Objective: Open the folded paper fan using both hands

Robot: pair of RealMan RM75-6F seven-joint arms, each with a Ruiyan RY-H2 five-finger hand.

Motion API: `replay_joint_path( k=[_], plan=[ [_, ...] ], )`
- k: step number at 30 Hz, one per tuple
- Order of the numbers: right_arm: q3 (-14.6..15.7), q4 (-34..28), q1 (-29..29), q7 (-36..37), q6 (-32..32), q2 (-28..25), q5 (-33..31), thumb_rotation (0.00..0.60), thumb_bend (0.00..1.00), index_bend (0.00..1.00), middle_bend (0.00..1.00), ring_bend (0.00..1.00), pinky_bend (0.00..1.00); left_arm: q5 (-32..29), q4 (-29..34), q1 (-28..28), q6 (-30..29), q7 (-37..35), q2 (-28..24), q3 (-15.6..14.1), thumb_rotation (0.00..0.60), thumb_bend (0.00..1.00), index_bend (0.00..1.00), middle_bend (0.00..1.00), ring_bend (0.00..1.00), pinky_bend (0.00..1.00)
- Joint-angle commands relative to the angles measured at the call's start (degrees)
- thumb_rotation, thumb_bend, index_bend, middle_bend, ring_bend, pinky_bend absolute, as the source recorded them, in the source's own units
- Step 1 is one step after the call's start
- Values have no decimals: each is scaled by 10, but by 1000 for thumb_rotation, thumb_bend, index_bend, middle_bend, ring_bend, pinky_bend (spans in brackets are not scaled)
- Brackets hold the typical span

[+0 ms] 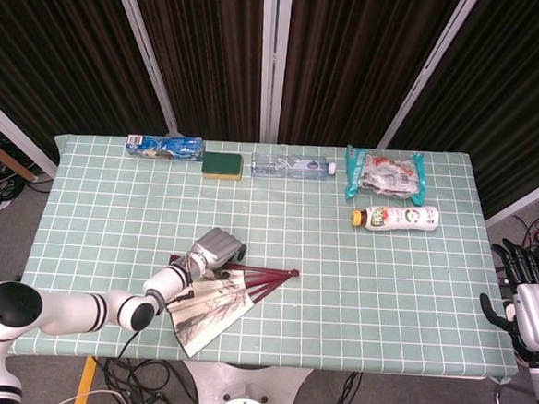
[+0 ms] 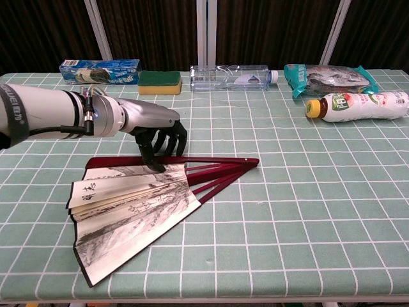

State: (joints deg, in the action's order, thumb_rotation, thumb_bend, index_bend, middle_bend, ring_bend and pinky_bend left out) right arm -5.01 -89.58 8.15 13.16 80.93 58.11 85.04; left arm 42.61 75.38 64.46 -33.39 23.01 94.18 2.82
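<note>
A paper fan (image 2: 131, 201) with dark red ribs lies partly spread on the green checked table; in the head view the fan (image 1: 208, 307) sits near the front edge. My left hand (image 2: 156, 131) is over the fan's top rib, its fingers curled downward, a fingertip touching the rib near the paper's upper edge; the same left hand (image 1: 212, 252) shows in the head view. It grips nothing that I can see. My right hand (image 1: 527, 303) hangs off the table's right edge, fingers spread, holding nothing.
Along the back stand a blue box (image 2: 99, 71), a green sponge (image 2: 159, 81), a clear bottle (image 2: 230, 77), a snack bag (image 2: 326, 77) and a drink bottle (image 2: 358, 105). The table's front edge (image 1: 332, 365) is close to the fan.
</note>
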Motion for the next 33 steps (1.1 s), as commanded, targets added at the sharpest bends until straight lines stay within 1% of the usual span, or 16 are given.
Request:
replay_joint_path(
  k=[1,4,7,12,15,17,21,24,27,31,33],
  plan=[
    [0,0,0,0,-2,0,-1,600,307,67,14,0,0,-5,-3,4,4,0,2,-3,600,261,418,484,490,512],
    [0,0,0,1,-1,0,-2,600,307,67,14,0,0,-8,-8,7,4,1,5,-6,600,266,438,503,502,512],
    [0,0,-1,1,-2,-1,-4,600,307,67,14,0,0,-8,-9,8,3,-1,5,-8,600,285,476,538,542,516],
    [-1,0,-3,3,0,0,-6,600,308,67,15,0,0,0,-8,5,2,-10,6,-11,600,331,558,612,611,584],
    [-1,1,-4,4,0,0,-7,600,307,67,15,0,0,12,-2,-3,-5,-25,1,-6,600,358,607,658,659,641],
    [-1,1,-4,6,1,0,-6,600,307,67,15,0,0,19,8,-10,-6,-43,-9,2,600,364,623,673,675,662],
    [-1,3,-4,10,2,0,-2,600,308,67,14,0,0,39,46,-25,-10,-76,-51,16,600,364,638,687,687,689],
    [-1,5,-1,14,0,1,2,600,308,67,15,0,0,67,88,-46,-27,-105,-95,27,600,363,647,695,695,710],
    [0,8,3,21,-6,1,7,600,307,67,15,0,0,103,133,-77,-52,-151,-142,42,600,363,648,697,697,724],
    [6,11,14,38,-25,4,18,600,308,67,15,0,0,162,178,-127,-84,-245,-197,65,600,371,649,706,705,742],
    [12,12,23,54,-42,5,27,600,308,67,15,0,0,200,195,-155,-103,-304,-221,76,600,376,648,719,712,750]
  ],
)
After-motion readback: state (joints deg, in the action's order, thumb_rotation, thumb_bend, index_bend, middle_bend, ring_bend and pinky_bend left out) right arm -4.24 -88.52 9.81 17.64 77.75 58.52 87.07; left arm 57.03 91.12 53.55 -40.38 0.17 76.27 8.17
